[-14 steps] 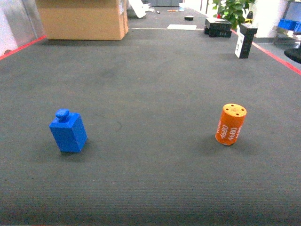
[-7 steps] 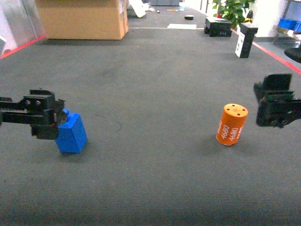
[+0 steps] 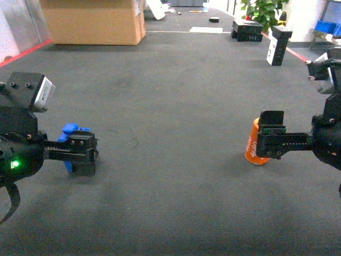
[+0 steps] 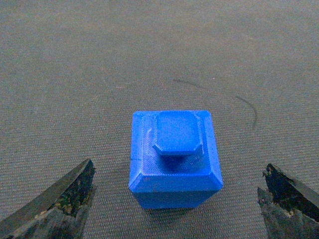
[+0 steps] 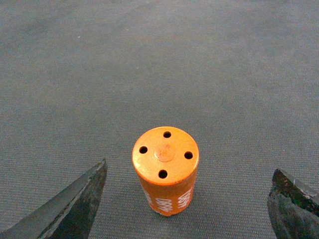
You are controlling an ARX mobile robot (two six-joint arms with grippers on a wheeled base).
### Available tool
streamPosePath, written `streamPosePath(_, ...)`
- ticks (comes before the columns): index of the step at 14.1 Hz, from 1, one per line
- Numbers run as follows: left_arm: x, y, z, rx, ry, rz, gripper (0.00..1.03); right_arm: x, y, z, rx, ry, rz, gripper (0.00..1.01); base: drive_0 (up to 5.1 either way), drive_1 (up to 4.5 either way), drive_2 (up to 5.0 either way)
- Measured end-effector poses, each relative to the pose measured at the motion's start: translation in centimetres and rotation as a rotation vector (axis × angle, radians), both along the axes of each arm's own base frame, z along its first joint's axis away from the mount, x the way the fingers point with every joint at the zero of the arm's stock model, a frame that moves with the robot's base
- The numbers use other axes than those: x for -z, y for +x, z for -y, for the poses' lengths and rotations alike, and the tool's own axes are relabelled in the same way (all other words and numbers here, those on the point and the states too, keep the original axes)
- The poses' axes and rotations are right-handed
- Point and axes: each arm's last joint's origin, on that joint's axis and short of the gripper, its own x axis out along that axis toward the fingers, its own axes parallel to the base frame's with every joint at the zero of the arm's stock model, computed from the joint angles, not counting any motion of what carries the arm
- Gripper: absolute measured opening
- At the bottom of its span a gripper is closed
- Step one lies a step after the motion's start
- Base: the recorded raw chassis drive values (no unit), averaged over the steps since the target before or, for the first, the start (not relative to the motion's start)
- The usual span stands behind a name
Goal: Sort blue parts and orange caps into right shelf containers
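Claws have closed in: left claw (image 4: pixel 177 209) gapes around blue part (image 4: pixel 174 158), right claw (image 5: pixel 187 211) around orange cap (image 5: pixel 165 169).

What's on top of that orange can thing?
The orange cap has a flat round top with four small dark holes around a slightly raised centre. Nothing sits on it. What is inside the holes is too dark to see. The right hand is open either side of it.

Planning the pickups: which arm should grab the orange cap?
The right. Its open hand already straddles the upright orange cap, fingers wide on both sides. The left hand is equally set over the blue part, far across the carpet.
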Motion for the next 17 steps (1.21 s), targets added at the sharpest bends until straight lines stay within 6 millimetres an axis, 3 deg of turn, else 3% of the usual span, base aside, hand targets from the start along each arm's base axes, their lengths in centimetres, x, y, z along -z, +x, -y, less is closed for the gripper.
streamPosePath(4, 2.2, 0.8, 0.2, -0.012, -0.009, -0.025, 0.98, 1.6, 1.4, -0.5, -0.001, -0.007, -0.039, 0.98, 0.0, 0.00, 0.0)
streamPosePath(6, 4.0, 2.9, 0.9, -0.045, -0.027, -0.044, 0.98, 4.2, 3.5, -1.3, 0.026, 0.015, -0.099, 0.98, 0.0, 0.00, 0.0)
streamPosePath(7, 4.5, 3.8, 1.1, -0.075, -0.031, -0.037, 0.98, 4.5, 4.2, -1.6, 0.051, 0.006, -0.103, 0.98, 0.0, 0.00, 0.0)
streamPosePath(9, 4.7, 4.2, 1.2, -0.082, -0.021, -0.033, 0.98, 4.8, 4.1, -1.8, 0.057, -0.013, -0.116, 0.84, 0.0, 0.00, 0.0)
streamPosePath(11, 5.0, 4.4, 1.2, -0.088, -0.022, -0.029, 0.84, 4.9, 4.1, -1.8, 0.058, -0.015, -0.118, 0.61, 0.0, 0.00, 0.0)
streamPosePath(13, 5.1, 4.4, 1.2, -0.089, -0.025, -0.031, 0.68, 4.9, 4.0, -2.0, 0.054, -0.017, -0.119, 0.47, 0.0, 0.00, 0.0)
streamPosePath(14, 5.1, 4.4, 1.2, -0.088, -0.027, -0.029, 0.57, 4.9, 4.1, -2.0, 0.055, -0.016, -0.117, 0.44, 0.0, 0.00, 0.0)
streamPosePath(17, 5.1, 4.3, 1.2, -0.087, -0.031, -0.014, 0.44, 4.8, 4.1, -2.0, 0.056, -0.014, -0.111, 0.43, 0.0, 0.00, 0.0)
